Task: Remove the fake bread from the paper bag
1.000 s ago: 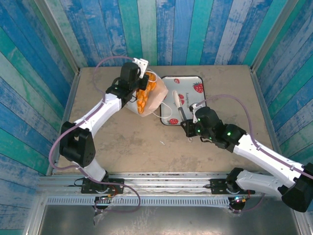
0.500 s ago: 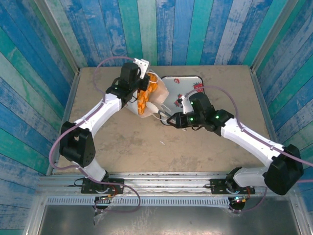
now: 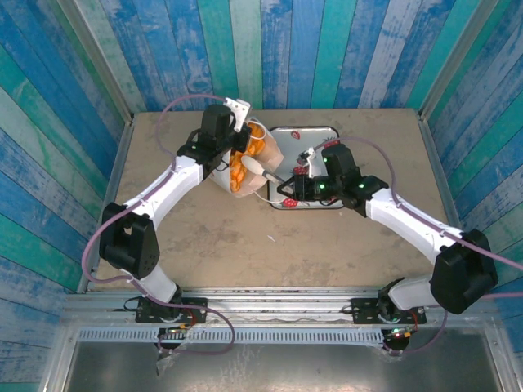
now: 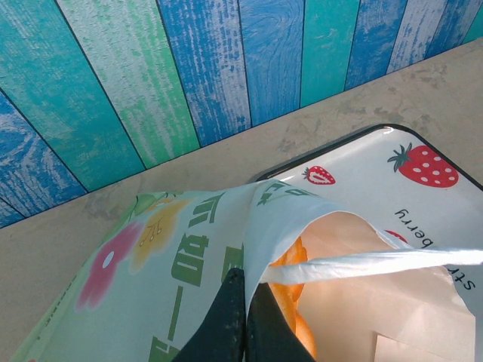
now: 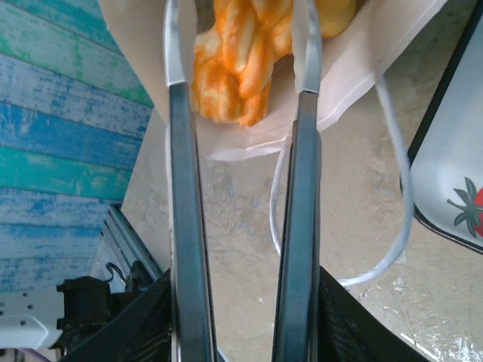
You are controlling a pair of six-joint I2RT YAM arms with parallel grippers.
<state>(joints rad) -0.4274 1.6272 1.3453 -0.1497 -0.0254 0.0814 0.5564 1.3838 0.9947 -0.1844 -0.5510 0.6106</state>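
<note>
The paper bag lies on its side at the back of the table, mouth facing the right arm. My left gripper is shut on the bag's upper edge and lifts it open; its black fingers pinch the printed paper. Orange fake bread fills the bag. My right gripper is at the mouth, open. In the right wrist view its long fingers stand either side of a twisted roll with a gap on both sides. More bread shows under the lifted edge.
A white strawberry-printed tray with a dark rim sits just right of the bag, under my right arm. The bag's white cord handle loops across the tabletop beside the tray. Blue and green plank walls close off the back and sides.
My right arm has swung from the tray's near edge up and left to the bag's mouth, and its jaws have opened. The left gripper has kept its hold on the bag edge.
</note>
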